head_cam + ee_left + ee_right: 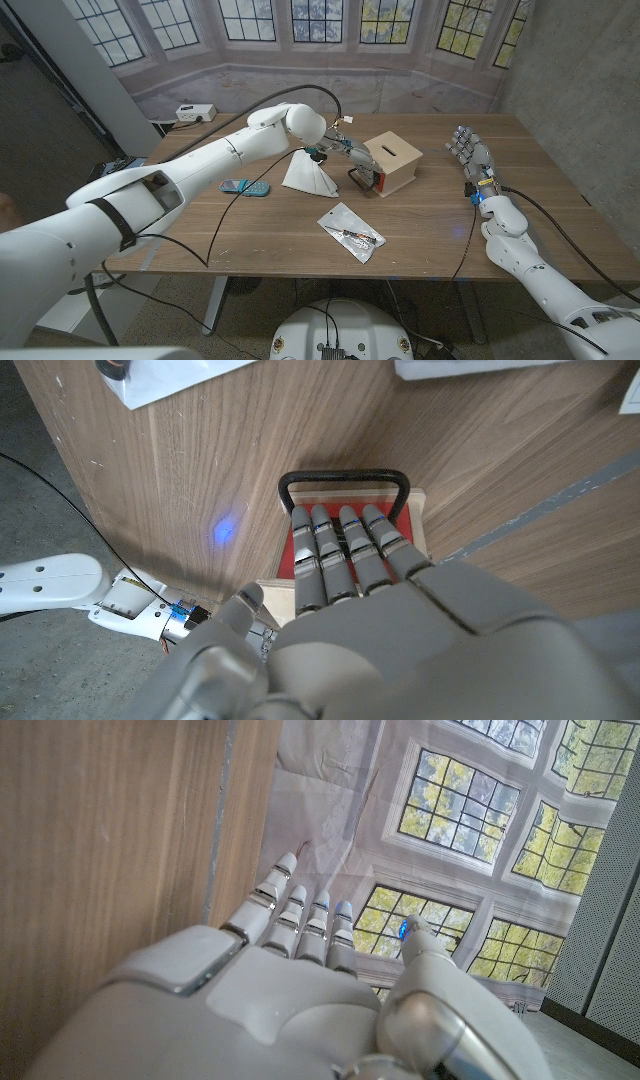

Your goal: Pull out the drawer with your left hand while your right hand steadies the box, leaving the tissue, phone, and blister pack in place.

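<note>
Two arms reach over the wooden table (250,240) in the head view: the left hand (343,148) meets the wooden box (391,163) beside the tissue (307,172), phone (246,187) and blister pack (351,233); the right hand (472,155) stands apart, fingers straight, holding nothing. Left wrist view — fingers (345,550) lie on the red drawer (305,555) inside its black handle (343,483); grip unclear. Right wrist view — fingers (300,920) extended, empty.
</note>
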### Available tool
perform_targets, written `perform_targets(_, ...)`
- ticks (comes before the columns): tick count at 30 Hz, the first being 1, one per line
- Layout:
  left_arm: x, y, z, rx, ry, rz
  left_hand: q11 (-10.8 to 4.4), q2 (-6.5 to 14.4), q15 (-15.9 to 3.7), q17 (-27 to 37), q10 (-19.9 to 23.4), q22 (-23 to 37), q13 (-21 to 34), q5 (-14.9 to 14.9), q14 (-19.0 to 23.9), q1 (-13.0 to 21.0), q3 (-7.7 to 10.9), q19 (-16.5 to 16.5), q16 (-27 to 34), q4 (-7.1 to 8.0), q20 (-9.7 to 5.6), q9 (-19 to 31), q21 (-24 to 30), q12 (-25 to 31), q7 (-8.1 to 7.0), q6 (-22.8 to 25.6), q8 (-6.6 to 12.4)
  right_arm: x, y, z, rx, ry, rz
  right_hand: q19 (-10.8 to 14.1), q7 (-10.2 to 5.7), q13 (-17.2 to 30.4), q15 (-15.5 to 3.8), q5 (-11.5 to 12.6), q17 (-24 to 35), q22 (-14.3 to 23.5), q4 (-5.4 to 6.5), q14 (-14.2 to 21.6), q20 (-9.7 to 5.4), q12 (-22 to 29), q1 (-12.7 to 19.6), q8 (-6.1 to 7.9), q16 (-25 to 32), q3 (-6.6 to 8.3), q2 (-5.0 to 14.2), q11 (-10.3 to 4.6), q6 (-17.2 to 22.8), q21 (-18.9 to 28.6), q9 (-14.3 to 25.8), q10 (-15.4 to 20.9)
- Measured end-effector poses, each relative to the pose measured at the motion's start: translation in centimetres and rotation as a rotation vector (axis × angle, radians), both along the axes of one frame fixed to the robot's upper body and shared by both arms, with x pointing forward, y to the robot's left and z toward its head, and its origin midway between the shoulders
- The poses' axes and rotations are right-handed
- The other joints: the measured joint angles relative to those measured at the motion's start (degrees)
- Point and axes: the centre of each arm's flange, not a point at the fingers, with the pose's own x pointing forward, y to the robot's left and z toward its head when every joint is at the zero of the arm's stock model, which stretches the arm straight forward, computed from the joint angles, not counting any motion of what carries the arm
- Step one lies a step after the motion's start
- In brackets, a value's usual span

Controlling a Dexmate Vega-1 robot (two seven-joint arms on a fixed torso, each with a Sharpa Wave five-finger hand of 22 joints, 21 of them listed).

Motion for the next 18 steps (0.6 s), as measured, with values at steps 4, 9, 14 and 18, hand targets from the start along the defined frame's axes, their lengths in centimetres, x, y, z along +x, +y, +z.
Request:
perform_targets(4, 0.08, 0.09, -0.07, 0.000, 0.003, 0.002, 0.21, 0.0, 0.20, 0.0, 0.2, 0.0, 0.0, 0.0, 0.2, 0.0, 0.00, 0.2, 0.0, 0.00, 0.18, 0.0, 0.0, 0.0, 0.21, 0.2, 0.36, 0.09, -0.01, -0.01, 0.003, 0.002, -0.001, 0.0, 0.00, 0.0, 0.00, 0.0, 0.0, 0.0, 0.00, 0.0, 0.00, 0.0, 0.0, 0.00, 0.0, 0.00, 0.00, 0.00, 0.0, 0.0, 0.0, 0.0)
perform_targets(9, 0.19, 0.37, -0.10, 0.001, 0.003, 0.007, 0.31, 0.0, 0.20, 0.0, 0.3, 0.0, 0.0, 0.0, 0.2, 0.0, 0.24, 0.2, 0.0, -0.24, 0.18, 0.0, 0.0, 0.0, 0.21, 0.2, 0.36, 0.25, 0.02, -0.07, 0.006, 0.006, -0.001, 0.0, 0.00, 0.0, 0.00, 0.0, 0.0, 0.0, 0.00, 0.0, 0.00, 0.0, 0.0, 0.00, 0.0, 0.00, 0.00, 0.00, 0.0, 0.0, 0.0, 0.0)
perform_targets(14, 0.18, 0.50, -0.11, 0.003, 0.000, 0.009, 0.08, 0.0, 0.20, 0.0, 0.5, 0.0, 0.0, 0.0, 0.2, 0.0, 0.24, 0.3, 0.0, -0.24, 0.04, 0.0, 0.0, 0.0, 0.21, 0.2, 0.35, 0.34, 0.03, -0.20, 0.008, 0.009, -0.002, 0.0, 0.00, 0.0, 0.00, 0.0, 0.0, 0.0, 0.00, 0.0, 0.00, 0.0, 0.0, 0.00, 0.0, 0.00, 0.00, 0.00, 0.0, 0.0, 0.0, 0.0)
perform_targets(18, 0.18, 0.59, -0.39, 0.008, -0.001, 0.012, 0.08, 0.0, 0.20, 0.0, 0.5, 0.0, 0.0, 0.0, 0.2, 0.0, 0.48, 0.5, 0.0, 0.00, -0.13, 0.0, 0.0, 0.0, 0.21, 0.2, 0.35, 0.42, 0.00, -0.36, 0.012, 0.012, -0.004, 0.0, 0.00, 0.0, 0.00, 0.0, 0.0, 0.0, 0.00, 0.0, 0.00, 0.0, 0.0, 0.00, 0.0, 0.00, 0.00, 0.00, 0.0, 0.0, 0.0, 0.0)
